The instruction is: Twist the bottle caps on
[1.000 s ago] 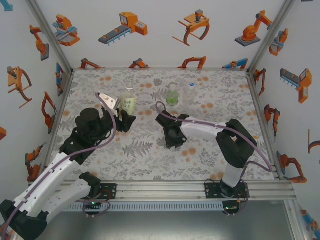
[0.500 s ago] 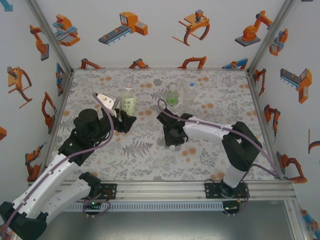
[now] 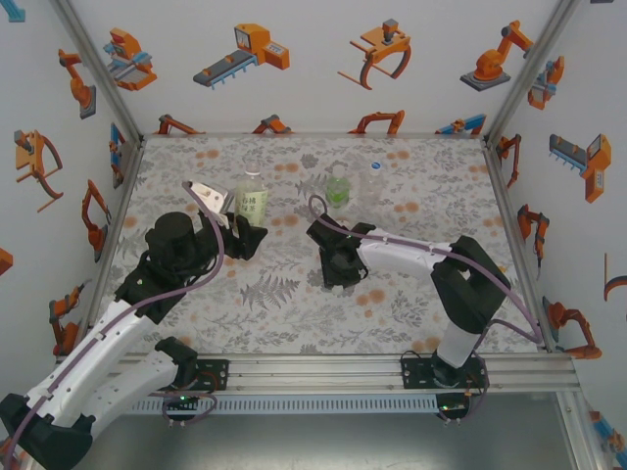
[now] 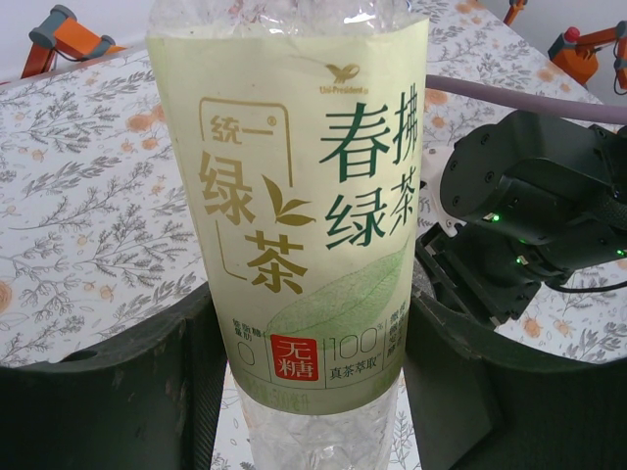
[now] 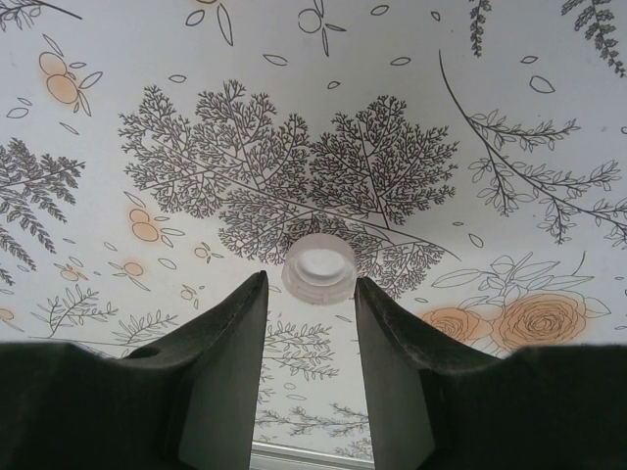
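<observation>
Two arms busy: L gripper (image 3: 247,235) clamped on yellow-label bottle (image 4: 313,215), left-centre of table (image 3: 294,318). R gripper (image 5: 311,294) tips straddle white cap (image 5: 318,265) mid-table, can't tell if gripped.

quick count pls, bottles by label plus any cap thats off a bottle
pale yellow label bottle: 1
green label bottle: 1
unlabelled bottle: 1
white cap, loose: 1
total: 4
</observation>
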